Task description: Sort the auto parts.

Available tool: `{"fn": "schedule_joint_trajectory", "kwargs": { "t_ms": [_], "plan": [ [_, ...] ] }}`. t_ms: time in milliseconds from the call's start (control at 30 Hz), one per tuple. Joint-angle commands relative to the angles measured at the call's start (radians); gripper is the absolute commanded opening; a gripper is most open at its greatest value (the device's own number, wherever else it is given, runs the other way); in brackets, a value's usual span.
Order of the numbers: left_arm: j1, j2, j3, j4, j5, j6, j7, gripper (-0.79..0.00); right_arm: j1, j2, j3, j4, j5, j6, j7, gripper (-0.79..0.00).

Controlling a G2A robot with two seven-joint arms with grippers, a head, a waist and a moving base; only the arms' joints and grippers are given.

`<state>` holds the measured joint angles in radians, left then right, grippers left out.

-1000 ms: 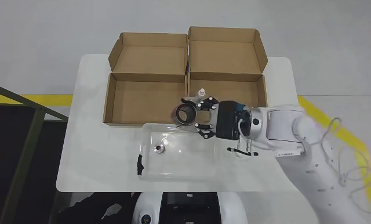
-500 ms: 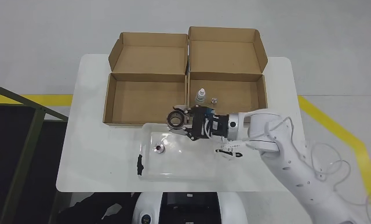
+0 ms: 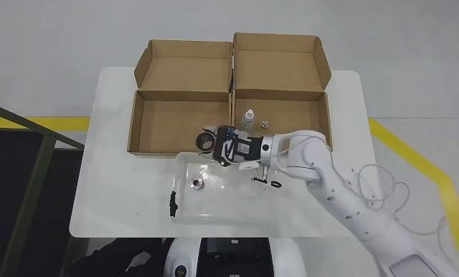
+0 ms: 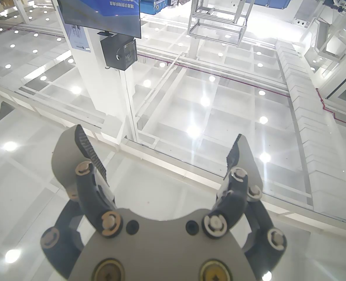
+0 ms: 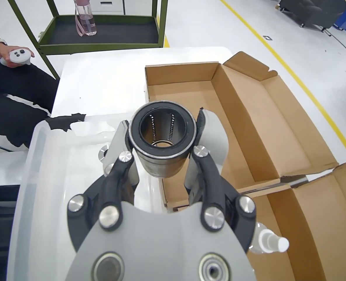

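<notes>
My right claw point(image 3: 217, 143) has swung left over the last second. It has carried the bearing point(image 3: 206, 141) from the front of the right box point(image 3: 294, 113) to the front right corner of the left box point(image 3: 168, 126), where it hangs over the near wall. A spray bottle point(image 3: 247, 118) and a small metal part point(image 3: 264, 123) are in the right box. The clear tray point(image 3: 222, 205) beside me holds another metal piece point(image 3: 196, 184). My right fingers are clamped on the bearing's sides, its open bore facing up. My left claw point(image 4: 158, 144) is spread wide, gripping nothing.
</notes>
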<state>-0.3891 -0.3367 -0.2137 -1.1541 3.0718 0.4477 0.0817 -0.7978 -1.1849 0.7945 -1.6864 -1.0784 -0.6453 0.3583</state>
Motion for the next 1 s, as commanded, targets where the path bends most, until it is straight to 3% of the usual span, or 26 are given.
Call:
{"fn": "schedule_joint_trajectory", "kwargs": {
  "t_ms": [0, 967],
  "plan": [
    [0.000, 0.000, 0.000, 0.000, 0.000, 0.000, 0.000, 0.000, 0.023, -0.011, -0.023, 0.020, 0.000, 0.014, 0.006, -0.785],
    [0.000, 0.000, 0.000, 0.000, 0.000, 0.000, 0.000, 0.000, 0.300, -0.231, -0.299, 0.446, 0.035, 0.160, 0.002, -0.785]
  ]
}}
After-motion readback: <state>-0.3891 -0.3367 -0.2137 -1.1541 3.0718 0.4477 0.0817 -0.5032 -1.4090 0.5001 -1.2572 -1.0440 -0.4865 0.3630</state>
